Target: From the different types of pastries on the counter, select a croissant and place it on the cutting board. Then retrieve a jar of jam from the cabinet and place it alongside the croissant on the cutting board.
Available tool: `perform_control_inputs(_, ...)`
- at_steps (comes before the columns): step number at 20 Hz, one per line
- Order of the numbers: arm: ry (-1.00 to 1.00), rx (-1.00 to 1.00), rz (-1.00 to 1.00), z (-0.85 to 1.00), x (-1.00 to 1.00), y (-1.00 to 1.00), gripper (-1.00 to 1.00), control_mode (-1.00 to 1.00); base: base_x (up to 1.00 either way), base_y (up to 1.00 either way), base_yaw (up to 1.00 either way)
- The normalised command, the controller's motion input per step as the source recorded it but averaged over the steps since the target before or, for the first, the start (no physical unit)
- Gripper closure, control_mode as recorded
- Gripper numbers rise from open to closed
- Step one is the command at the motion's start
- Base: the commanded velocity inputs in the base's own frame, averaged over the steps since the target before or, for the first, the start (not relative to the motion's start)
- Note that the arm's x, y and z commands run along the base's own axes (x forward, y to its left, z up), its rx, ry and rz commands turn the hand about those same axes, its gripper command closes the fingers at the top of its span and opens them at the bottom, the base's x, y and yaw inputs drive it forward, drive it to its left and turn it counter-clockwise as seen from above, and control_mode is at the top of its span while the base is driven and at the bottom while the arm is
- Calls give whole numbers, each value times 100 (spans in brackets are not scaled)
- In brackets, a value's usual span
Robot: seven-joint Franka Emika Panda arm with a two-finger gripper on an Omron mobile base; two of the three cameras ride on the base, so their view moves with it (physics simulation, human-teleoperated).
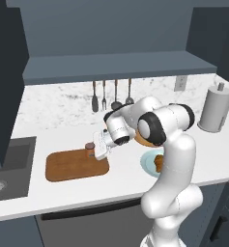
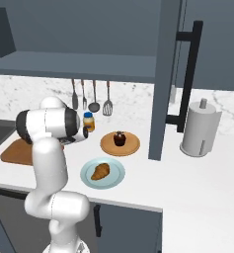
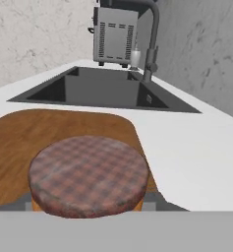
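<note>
jar of jam (image 1: 90, 148) sits at the right end of the cutting board (image 1: 70, 165), brownish lid up, right against the gripper (image 1: 95, 147). hand view looks down over the checked lid (image 3: 88, 174) from close, orange glass just peeking under it, board wood behind and to the left. the gripper reaches in from the right at jar height; fingers are hidden, so cannot tell if it is clamped on the jar or loose.

croissant (image 2: 99, 171) lies on a pale blue plate (image 2: 117, 176) on the counter (image 2: 187, 178), well apart from the board, not on it. chocolate muffin (image 2: 119, 139) sits on a round tan plate (image 2: 131, 146) behind it. yellow jar with blue lid (image 2: 89, 121) stands near the wall, beside the arm's elbow.

past the board's left end is the sink (image 3: 96, 91) with a dark faucet (image 3: 151, 34), a toaster (image 3: 114, 35) beyond. utensils (image 1: 111, 96) hang on the backsplash under the slate-blue cabinet (image 1: 116, 65). paper towel roll (image 1: 215, 109) stands far right on the counter.
</note>
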Motion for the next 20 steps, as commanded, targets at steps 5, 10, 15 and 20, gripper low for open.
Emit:
perform_control_inputs(5, 0, 0, 0, -56, 0, 0, 100, -100, 0, 0, 0)
perform_control_inputs(10, 0, 0, 0, -57, 0, 0, -100, -100, 0, 0, 0)
perform_control_inputs(15, 0, 0, 0, -43, 0, 0, -100, -100, 0, 0, 0)
perform_control_inputs(20, 0, 0, 0, -29, 0, -1, -100, -100, 0, 0, 0)
